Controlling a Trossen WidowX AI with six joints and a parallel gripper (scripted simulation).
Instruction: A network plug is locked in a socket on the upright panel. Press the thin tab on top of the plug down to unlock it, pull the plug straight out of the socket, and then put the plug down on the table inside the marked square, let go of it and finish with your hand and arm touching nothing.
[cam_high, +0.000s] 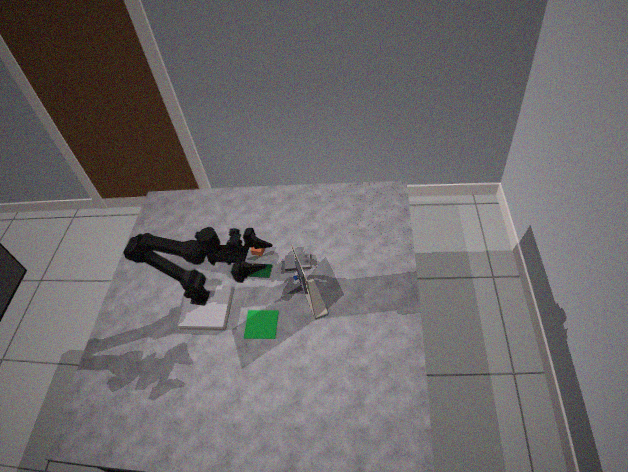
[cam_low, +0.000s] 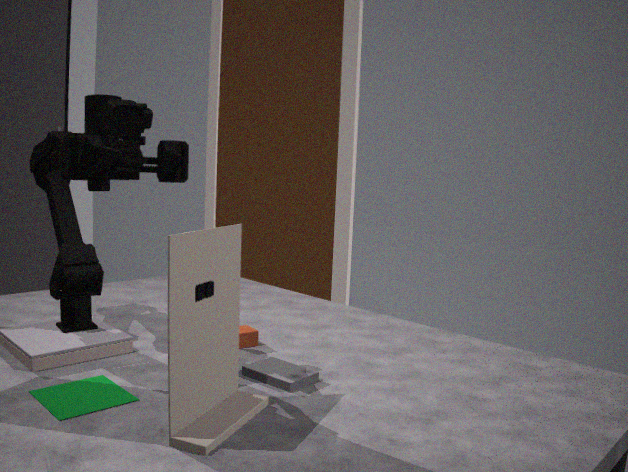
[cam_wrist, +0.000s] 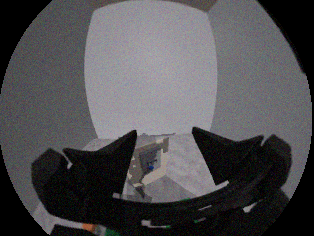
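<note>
The beige upright panel (cam_high: 313, 299) (cam_low: 203, 345) (cam_wrist: 136, 167) stands on the table. A small blue thing (cam_high: 295, 277) (cam_wrist: 150, 167), seemingly part of the plug, shows at its arm-facing side; the tab and how the plug sits cannot be made out. The exterior view shows the panel's other face, with a dark socket back (cam_low: 204, 290). A bright green square (cam_high: 261, 324) (cam_low: 83, 397) lies flat on the table, with nothing on it. My gripper (cam_high: 271, 255) (cam_low: 185, 161) (cam_wrist: 165, 131) is open and empty, higher than the panel and short of it on the arm's side.
An orange block (cam_high: 257, 251) (cam_low: 248, 336) and a flat grey box (cam_high: 289, 262) (cam_low: 279, 373) lie near the panel. A second, darker green patch (cam_high: 263, 273) lies partly under the gripper in the top view. The arm's base stands on a pale slab (cam_high: 203, 317) (cam_low: 81, 355).
</note>
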